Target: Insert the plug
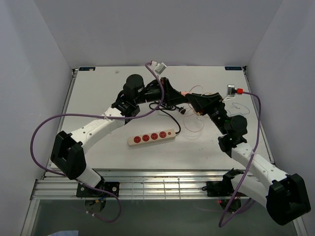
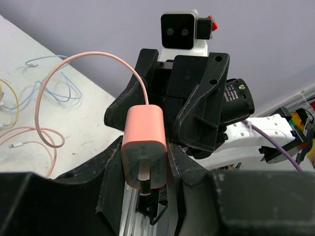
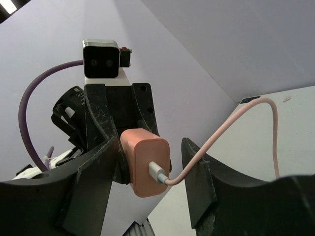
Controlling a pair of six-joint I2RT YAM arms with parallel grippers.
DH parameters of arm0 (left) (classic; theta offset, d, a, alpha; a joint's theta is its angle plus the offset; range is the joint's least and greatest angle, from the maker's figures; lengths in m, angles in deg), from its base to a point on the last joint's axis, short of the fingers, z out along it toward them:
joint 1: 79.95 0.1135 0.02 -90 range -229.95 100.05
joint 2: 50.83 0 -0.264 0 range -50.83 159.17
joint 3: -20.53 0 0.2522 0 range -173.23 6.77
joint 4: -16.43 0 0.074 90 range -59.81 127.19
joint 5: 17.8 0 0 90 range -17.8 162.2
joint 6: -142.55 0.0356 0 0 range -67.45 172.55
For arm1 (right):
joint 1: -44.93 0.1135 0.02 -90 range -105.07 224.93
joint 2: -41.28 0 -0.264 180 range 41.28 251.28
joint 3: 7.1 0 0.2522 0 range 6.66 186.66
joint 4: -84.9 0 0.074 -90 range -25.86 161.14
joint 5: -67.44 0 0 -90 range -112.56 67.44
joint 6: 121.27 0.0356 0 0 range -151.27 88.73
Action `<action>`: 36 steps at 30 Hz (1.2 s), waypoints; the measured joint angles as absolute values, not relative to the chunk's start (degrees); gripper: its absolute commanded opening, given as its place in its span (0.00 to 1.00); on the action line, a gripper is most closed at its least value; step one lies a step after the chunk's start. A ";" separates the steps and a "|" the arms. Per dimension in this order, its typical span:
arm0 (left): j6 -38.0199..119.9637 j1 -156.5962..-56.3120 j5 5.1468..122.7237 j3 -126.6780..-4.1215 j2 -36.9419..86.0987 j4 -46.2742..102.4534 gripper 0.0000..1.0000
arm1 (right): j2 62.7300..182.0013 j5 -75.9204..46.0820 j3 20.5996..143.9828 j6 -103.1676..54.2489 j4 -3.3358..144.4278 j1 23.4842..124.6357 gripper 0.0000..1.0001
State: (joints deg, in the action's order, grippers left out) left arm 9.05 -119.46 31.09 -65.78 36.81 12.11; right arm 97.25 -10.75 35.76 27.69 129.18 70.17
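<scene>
While the left gripper [image 2: 145,172] clamps the pink plug [image 2: 144,147] aloft, the right gripper [image 3: 150,157] brackets it, jaws wide: seemingly a handover. Next, right must close, then carry it to the power strip [image 1: 151,137] at seven o'clock.

Two robot arms, the left arm [image 1: 96,129] and the right arm [image 1: 256,167], share one table [image 1: 98,88]. One power strip [image 1: 151,137] shows four red sockets [image 1: 145,138]. There is one charger [image 2: 144,147] and three thin cables: a pink cable [image 2: 93,55], a blue cable [image 2: 55,82] and a yellow cable [image 2: 12,105].
</scene>
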 measured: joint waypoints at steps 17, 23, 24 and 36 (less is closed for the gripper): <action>8.19 -120.07 32.43 -65.78 36.48 10.49 0.00 | 97.16 -8.89 36.24 28.56 130.82 69.55 0.31; 8.78 -120.51 33.02 -65.70 36.13 10.01 0.05 | 97.16 -9.04 36.37 28.76 131.37 69.29 0.08; 8.74 -120.53 33.15 -65.68 36.02 10.01 0.13 | 97.16 -9.00 36.52 28.78 131.30 69.29 0.08; 8.76 -121.87 35.38 -63.75 34.67 11.14 0.98 | 96.46 -8.82 37.40 27.01 127.46 69.55 0.08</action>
